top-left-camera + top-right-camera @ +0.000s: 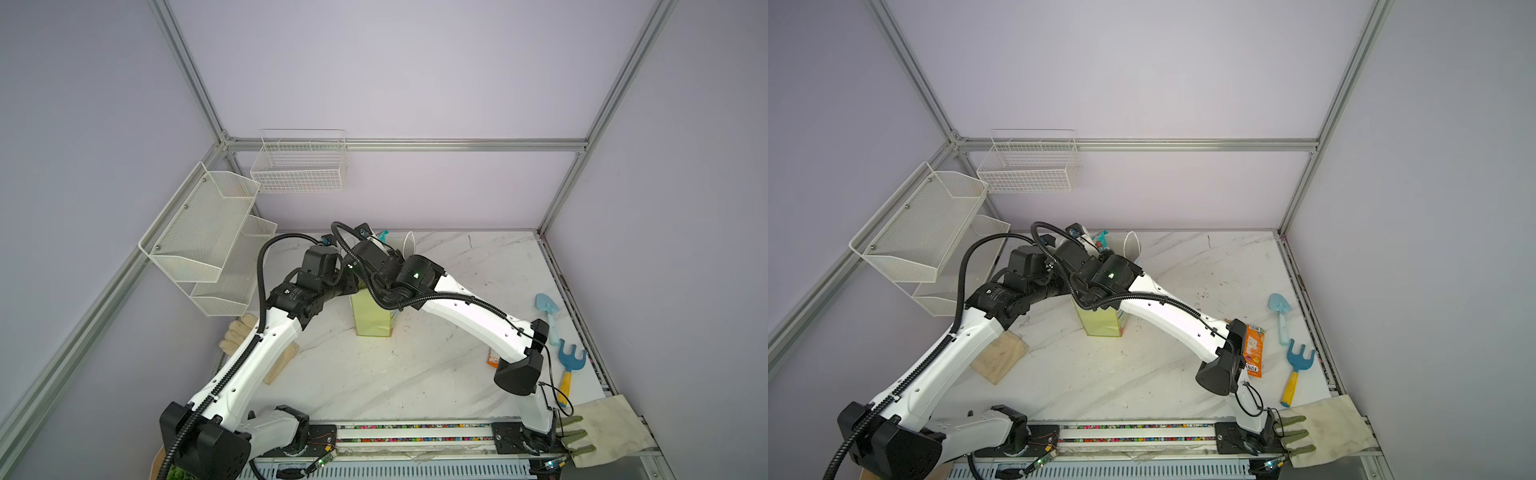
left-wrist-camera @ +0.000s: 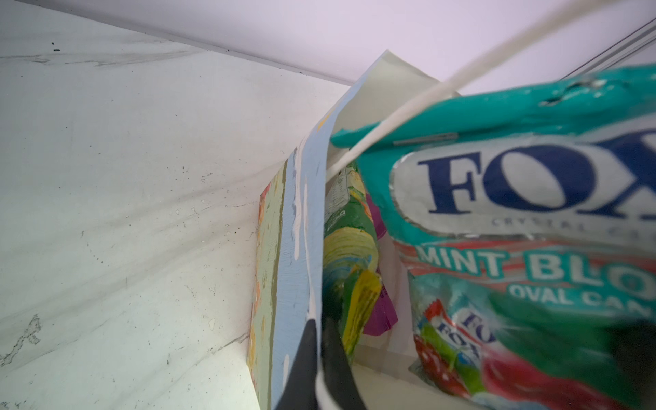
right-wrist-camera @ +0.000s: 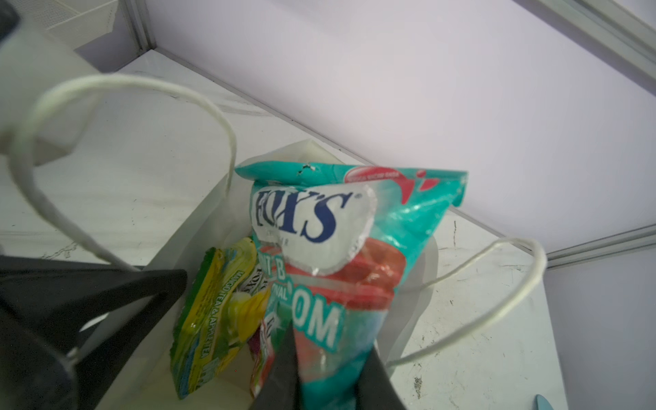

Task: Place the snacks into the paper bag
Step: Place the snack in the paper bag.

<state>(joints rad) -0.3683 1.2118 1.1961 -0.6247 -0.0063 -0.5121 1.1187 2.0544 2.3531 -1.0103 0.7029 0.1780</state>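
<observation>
Cord handles (image 3: 227,135) flank teal packet (image 3: 408,230) clamped in right tool (image 3: 332,342); left tool (image 2: 319,332) pinches paper bag (image 2: 305,220) wall.

The teal packet (image 3: 355,284) bears a white label with dark blue letters. The green packet (image 3: 213,319) shows yellow. The bag (image 1: 370,320) has pale yellow-green sides and a sky-blue face. The bench (image 1: 415,374) is grey-veined white marble.

My bench stands in a booth of plain pale lilac walls (image 1: 415,62), braced at the corners and across the back by silver aluminium frame rails (image 1: 415,145). I work on a white marble-patterned tabletop (image 1: 436,374), flecked with dark specks, dirt or scratches, I cannot tell. A white wire basket (image 1: 299,174) hangs on the back wall, and a white two-tier mesh shelf (image 1: 199,241) on the side wall. The light is soft and even.
</observation>
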